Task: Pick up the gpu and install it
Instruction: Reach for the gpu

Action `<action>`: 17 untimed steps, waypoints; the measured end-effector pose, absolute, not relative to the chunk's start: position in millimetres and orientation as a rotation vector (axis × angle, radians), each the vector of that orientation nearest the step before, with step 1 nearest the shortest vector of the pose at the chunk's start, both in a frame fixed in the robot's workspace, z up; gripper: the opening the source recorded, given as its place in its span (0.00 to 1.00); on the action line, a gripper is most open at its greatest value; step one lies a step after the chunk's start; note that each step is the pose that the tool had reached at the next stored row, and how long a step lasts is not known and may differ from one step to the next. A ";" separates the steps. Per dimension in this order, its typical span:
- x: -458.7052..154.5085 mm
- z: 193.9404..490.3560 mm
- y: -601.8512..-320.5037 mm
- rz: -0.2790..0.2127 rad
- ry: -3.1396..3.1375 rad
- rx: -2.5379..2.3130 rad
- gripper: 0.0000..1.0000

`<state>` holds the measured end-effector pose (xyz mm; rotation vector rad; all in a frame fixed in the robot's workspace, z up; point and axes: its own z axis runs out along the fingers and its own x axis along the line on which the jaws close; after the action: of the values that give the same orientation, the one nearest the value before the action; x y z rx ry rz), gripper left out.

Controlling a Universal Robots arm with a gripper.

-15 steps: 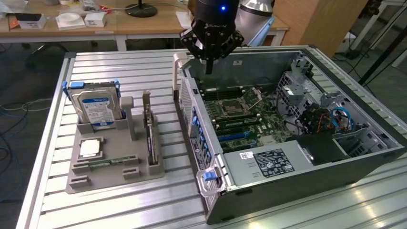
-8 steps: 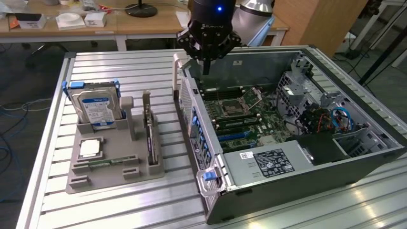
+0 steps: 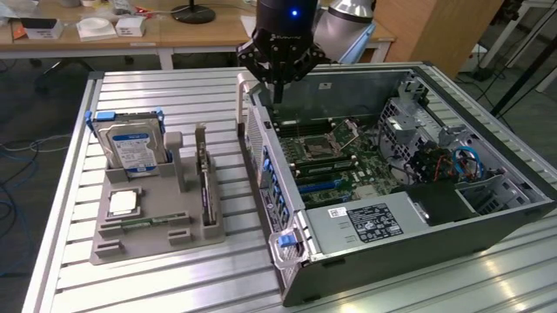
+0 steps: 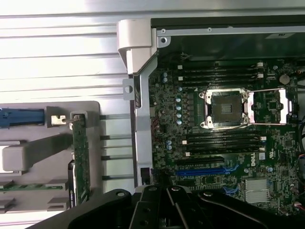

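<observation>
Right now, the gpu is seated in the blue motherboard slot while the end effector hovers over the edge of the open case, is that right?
Not quite: the wrist view shows the blue slot empty, and the gpu stands on edge in the grey holder beside the case. The end effector does hover over the case's edge.

Metal beside plastic
The ribbed surface [image 3: 174,98] is shiny metal, the holder [image 3: 130,246] matt grey plastic, the computer case [image 3: 392,261] dull sheet metal, the gpu [image 3: 207,189] matt green circuit board.
</observation>
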<state>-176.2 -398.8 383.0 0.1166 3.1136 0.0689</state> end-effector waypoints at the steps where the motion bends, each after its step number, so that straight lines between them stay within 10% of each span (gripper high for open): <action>1: -177.1 382.9 -398.8 0.069 3.114 0.117 0.11; 17: -191.5 379.9 -398.8 0.069 3.114 0.117 0.11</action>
<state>-191.5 -398.8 379.9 0.1166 3.1136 0.0689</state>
